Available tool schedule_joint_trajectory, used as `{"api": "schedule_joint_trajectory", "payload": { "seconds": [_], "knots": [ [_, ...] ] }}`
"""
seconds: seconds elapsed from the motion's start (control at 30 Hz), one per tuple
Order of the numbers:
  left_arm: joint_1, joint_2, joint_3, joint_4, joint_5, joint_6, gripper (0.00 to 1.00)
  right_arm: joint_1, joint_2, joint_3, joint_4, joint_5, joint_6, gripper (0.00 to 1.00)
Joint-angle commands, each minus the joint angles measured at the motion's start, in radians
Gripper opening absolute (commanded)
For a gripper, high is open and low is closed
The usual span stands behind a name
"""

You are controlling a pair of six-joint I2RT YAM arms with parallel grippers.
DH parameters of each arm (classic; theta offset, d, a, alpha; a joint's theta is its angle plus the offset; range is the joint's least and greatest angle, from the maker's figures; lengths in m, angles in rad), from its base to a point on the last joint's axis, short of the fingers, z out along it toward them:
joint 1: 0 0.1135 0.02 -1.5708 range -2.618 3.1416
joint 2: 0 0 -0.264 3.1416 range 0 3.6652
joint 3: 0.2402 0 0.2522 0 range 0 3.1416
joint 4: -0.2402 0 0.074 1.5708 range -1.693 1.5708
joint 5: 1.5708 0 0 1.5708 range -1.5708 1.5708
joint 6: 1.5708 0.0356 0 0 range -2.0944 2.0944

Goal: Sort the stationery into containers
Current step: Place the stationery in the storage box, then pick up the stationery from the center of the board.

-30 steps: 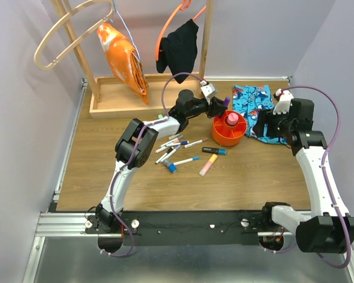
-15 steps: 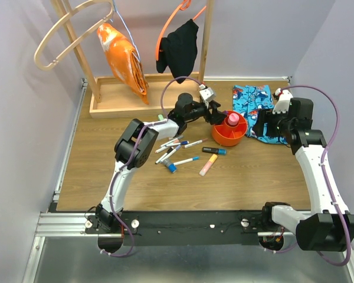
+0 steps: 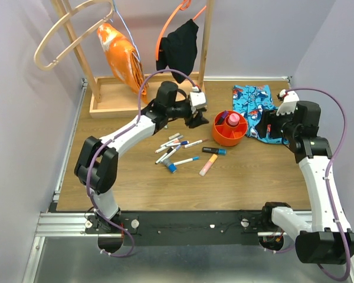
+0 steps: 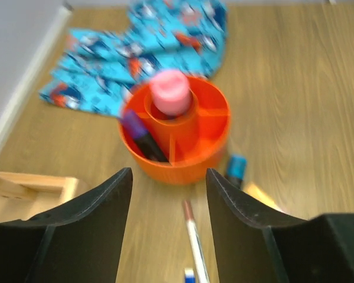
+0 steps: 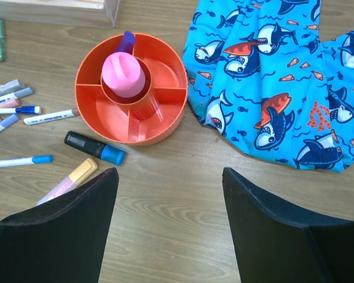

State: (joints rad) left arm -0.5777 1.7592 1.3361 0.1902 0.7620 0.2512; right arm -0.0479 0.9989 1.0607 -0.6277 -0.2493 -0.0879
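Lettering on white marker (image 5: 50,117) beside tub (image 5: 144,138) is illegible.

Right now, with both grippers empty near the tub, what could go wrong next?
1. The purple marker leans out over the orange tub's rim on the side facing the left gripper; a low pass could snag it or shove the tub.
2. The loose pens lie bunched and crossing, so a pinch may catch two or scatter them.
3. The right gripper hovers by the same tub; the arms could clash.
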Motion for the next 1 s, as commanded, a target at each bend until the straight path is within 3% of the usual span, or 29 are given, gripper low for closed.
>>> {"api": "schedule_joint_trajectory", "payload": {
  "seconds": [0.0, 0.2, 0.47, 0.67, 0.73, 0.97],
  "knots": [
    [-0.043, 0.063, 0.043, -0.684, 0.097, 0.449, 0.61, -0.006, -0.022, -0.03, 0.01, 0.002, -0.026, 0.79],
    [-0.126, 0.066, -0.028, -0.597, -0.094, 0.539, 0.59, -0.006, -0.023, -0.027, 0.01, -0.007, -0.016, 0.79],
    [-0.198, 0.213, 0.093, -0.607, -0.217, 0.537, 0.55, -0.006, -0.029, -0.053, 0.029, -0.027, 0.016, 0.79],
    [-0.229, 0.318, 0.253, -0.704, -0.265, 0.324, 0.51, -0.006, -0.042, -0.074, 0.043, -0.024, 0.039, 0.79],
    [-0.228, 0.316, 0.242, -0.672, -0.268, 0.207, 0.5, -0.006, -0.046, -0.079, 0.043, -0.021, 0.045, 0.79],
    [-0.243, 0.276, 0.143, -0.63, -0.319, 0.025, 0.48, -0.006, -0.062, -0.103, 0.059, -0.022, 0.053, 0.79]
  ]
}}
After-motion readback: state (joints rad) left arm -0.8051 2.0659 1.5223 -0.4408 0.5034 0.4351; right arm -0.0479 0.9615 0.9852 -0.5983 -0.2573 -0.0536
